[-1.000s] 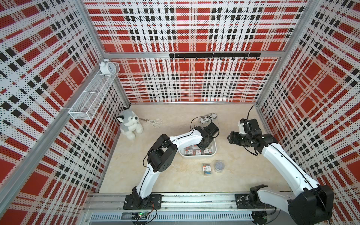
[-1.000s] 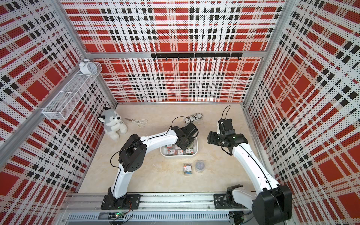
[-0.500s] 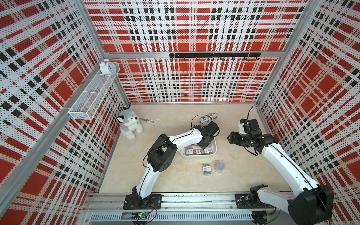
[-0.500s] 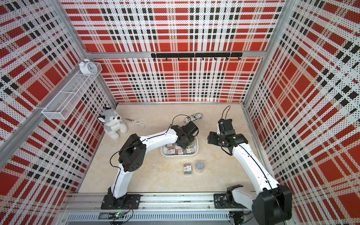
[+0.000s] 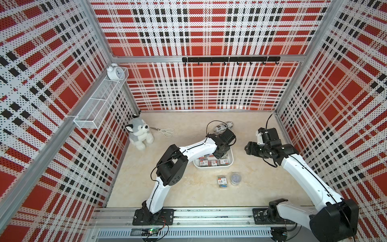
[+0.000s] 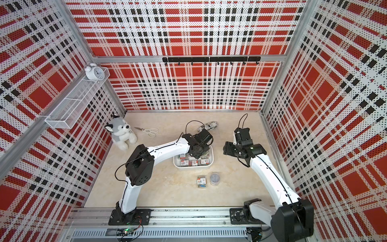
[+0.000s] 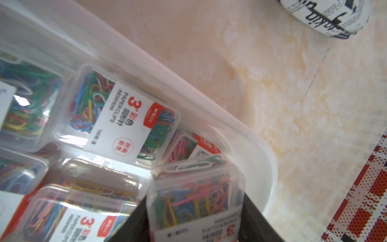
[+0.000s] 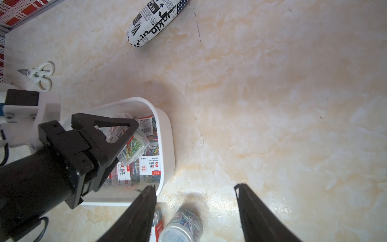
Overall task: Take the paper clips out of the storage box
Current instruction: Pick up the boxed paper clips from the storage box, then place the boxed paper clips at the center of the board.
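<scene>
Watching the left wrist view, I have the left tool (image 7: 194, 211) clamped on a small clear rectangular plastic case of multicoloured paper clips (image 7: 194, 194), with its black fingers (image 7: 257, 222) pressed against two opposite sides of it. The case sits tilted above its neighbours, over a rounded corner of the white rectangular plastic storage box (image 7: 209, 109). The right wrist view shows the same grip side-on: the left tool (image 8: 125, 142) reaches into the storage box (image 8: 167, 146) with the case (image 8: 134, 146) angled between its fingers. Several more labelled clip cases (image 7: 117, 117) lie flat inside the box, packed close together.

Both top views show the box (image 5: 231, 159) near the middle of the beige marbled bench (image 5: 188, 192). One more clear clip case (image 5: 222, 181) lies flat on the bench on the side of the box nearer the arm bases, just beside a round clear plastic tub of clips (image 5: 235, 178).

My right tool (image 8: 194, 186) has its jaws wide apart with nothing between them. It hangs over bare bench to the right of the box, apart from it (image 5: 248, 147). In its wrist view the round tub (image 8: 182, 224) shows close to one finger.

A black-and-white printed pouch (image 5: 223, 126) lies behind the box. White-handled scissors (image 5: 165, 132) and a grey-and-white plush husky (image 5: 139, 134) sit toward the far left.
</scene>
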{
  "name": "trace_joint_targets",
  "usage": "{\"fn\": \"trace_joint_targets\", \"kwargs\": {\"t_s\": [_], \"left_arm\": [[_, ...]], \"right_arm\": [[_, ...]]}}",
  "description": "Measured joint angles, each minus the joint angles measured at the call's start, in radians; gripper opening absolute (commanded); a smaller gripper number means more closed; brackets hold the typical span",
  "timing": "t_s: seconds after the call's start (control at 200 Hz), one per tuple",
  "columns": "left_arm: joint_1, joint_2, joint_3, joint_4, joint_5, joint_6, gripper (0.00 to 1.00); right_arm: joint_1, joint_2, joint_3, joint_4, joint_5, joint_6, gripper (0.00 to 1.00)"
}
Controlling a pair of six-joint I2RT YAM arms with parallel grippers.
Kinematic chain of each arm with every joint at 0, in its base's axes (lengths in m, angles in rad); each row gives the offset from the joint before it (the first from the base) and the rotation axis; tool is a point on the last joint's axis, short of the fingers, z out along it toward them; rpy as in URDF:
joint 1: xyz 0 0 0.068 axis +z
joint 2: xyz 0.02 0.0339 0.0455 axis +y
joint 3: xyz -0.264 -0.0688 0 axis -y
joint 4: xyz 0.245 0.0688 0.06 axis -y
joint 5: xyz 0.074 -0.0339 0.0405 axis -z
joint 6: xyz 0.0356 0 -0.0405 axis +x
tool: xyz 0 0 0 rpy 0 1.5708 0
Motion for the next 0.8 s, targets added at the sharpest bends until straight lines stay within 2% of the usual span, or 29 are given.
{"fn": "trace_joint_targets", "kwargs": {"t_s": [0.406,0.797], "left_arm": [[-0.006,-0.056,-0.034,-0.037,-0.018,0.138,0.49],[-0.026,-0.234,-0.109,-0.06,-0.104,0.283,0.48]], "right_arm": [[0.0,0.002,0.0,0.001,0.0,0.002,0.67],[0.0,0.008,0.0,0.0,0.007,0.003,0.67]]}}
